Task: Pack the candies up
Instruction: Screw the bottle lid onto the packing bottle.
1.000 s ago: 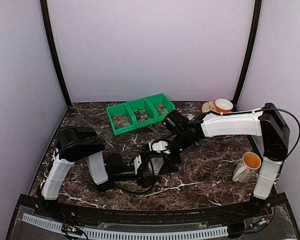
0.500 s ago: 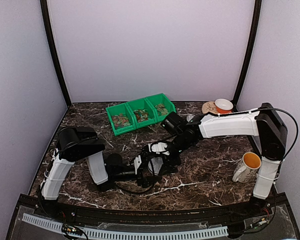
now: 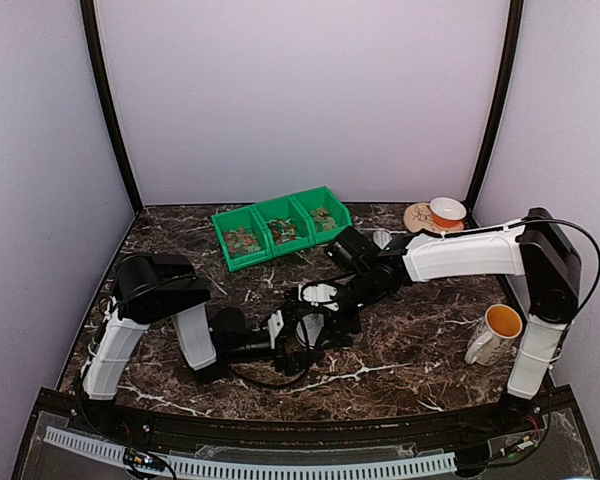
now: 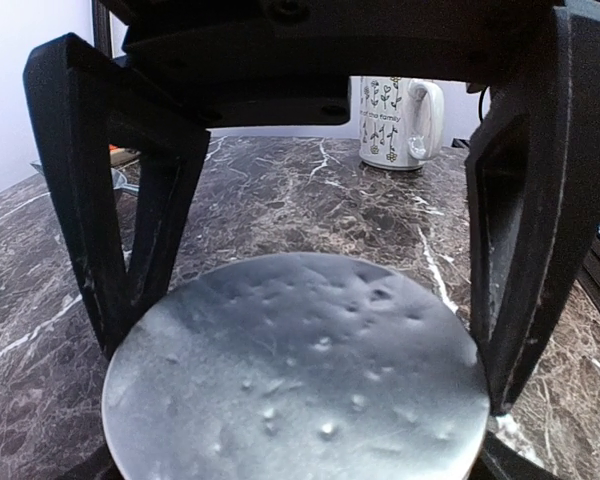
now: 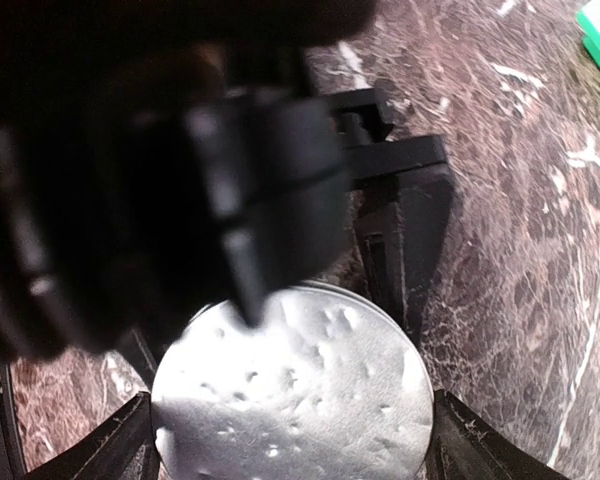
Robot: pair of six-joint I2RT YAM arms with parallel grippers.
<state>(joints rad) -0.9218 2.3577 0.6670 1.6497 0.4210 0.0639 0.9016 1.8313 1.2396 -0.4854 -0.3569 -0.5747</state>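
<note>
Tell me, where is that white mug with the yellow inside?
In the overhead view, the mug stands upright near the table's front right corner, just left of the right arm's base, well away from the green bins at the back.

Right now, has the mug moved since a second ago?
No. The mug stands in the same spot on the table, at the same gap from the orange bowl behind it.

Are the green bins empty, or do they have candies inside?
Not empty: the top view shows small mixed-colour candies lying in all three green bins.
</note>
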